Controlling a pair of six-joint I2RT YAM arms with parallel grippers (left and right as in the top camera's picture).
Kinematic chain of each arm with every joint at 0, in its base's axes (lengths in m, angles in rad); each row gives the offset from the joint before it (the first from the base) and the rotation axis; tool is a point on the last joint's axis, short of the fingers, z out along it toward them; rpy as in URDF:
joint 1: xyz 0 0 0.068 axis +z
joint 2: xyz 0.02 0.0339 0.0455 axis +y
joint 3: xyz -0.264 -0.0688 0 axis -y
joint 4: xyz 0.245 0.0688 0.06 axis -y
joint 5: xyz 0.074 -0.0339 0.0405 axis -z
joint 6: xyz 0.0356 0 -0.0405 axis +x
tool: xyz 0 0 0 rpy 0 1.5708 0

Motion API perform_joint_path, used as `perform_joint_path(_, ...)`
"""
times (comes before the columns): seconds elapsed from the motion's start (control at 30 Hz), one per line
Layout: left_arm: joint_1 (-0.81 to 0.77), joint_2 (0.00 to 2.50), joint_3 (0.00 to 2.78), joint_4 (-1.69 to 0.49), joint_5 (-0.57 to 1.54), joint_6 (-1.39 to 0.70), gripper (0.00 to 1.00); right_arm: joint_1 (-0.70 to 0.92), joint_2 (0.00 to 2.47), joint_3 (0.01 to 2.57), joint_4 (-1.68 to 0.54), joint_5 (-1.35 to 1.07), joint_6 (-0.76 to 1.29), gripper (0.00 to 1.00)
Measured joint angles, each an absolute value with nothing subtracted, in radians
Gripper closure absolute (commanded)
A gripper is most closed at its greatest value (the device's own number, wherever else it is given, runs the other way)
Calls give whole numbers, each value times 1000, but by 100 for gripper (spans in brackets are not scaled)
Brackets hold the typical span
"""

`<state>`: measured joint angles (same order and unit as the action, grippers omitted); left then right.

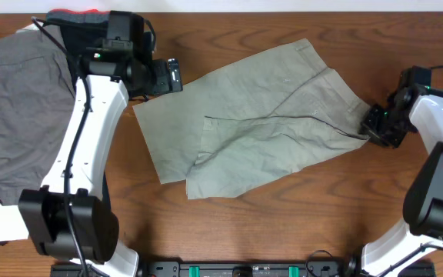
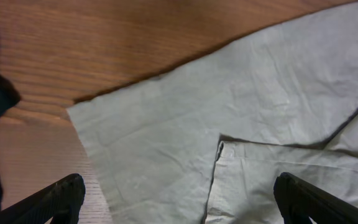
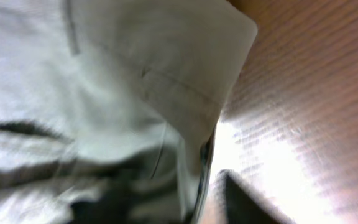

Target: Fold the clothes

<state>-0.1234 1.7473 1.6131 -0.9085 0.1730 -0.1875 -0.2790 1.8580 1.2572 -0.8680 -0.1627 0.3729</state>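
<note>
1. Khaki shorts (image 1: 260, 115) lie rumpled, mid-table (image 1: 283, 231).
2. L gripper (image 1: 171, 75) hangs by the shorts' far-left corner, jaws spread wide.
3. R gripper (image 1: 377, 127) sits at the shorts' right edge; we can't tell if it's pinching (wrist view blurred).
4. Grey shorts (image 1: 14, 115) and black garment (image 1: 75, 17) lie well left of the khaki shorts, partly under the L arm (image 1: 91, 131).

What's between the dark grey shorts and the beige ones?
Overhead view: the robot's white left arm over a black garment and bare table separates grey shorts from beige shorts.
</note>
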Motion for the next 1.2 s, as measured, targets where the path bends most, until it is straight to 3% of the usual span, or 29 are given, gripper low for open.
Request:
perform_joint_path(0.13, -138, 1800, 1613, -908, 173, -187, 0, -279, 1745, 1257, -873, -233, 250, 1)
perform_joint_path(0.17, -139, 1815, 1613, -908, 173, -187, 5, -279, 1708, 1257, -870, -255, 218, 1)
perform_joint_path(0.2, -139, 1831, 1613, -908, 173, -190, 12, -278, 1668, 1258, -861, -274, 187, 1)
perform_joint_path(0.3, -139, 1875, 1612, -907, 173, -199, 50, -271, 1566, 1259, -773, -318, 113, 1)
perform_joint_path(0.37, -139, 1895, 1611, -898, 174, -205, 68, -250, 1527, 1263, -691, -333, 80, 1)
perform_joint_path(0.47, -139, 1925, 1610, -883, 173, -222, 92, -180, 1519, 1268, -580, -344, 40, 16)
perform_joint_path(0.63, -139, 1987, 1610, -902, 173, -249, 94, -43, 1573, 1269, -406, -325, 11, 73)
perform_joint_path(0.73, -139, 2028, 1610, -918, 173, -265, 94, 39, 1641, 1269, -295, -290, 4, 89)
perform_joint_path(1.0, -139, 2059, 1610, -919, 173, -296, 94, 93, 1883, 1269, -83, -235, 32, 98)
perform_joint_path(1.2, -139, 2059, 1609, -970, 173, -327, 94, 93, 1986, 1271, -247, -237, 44, 99)
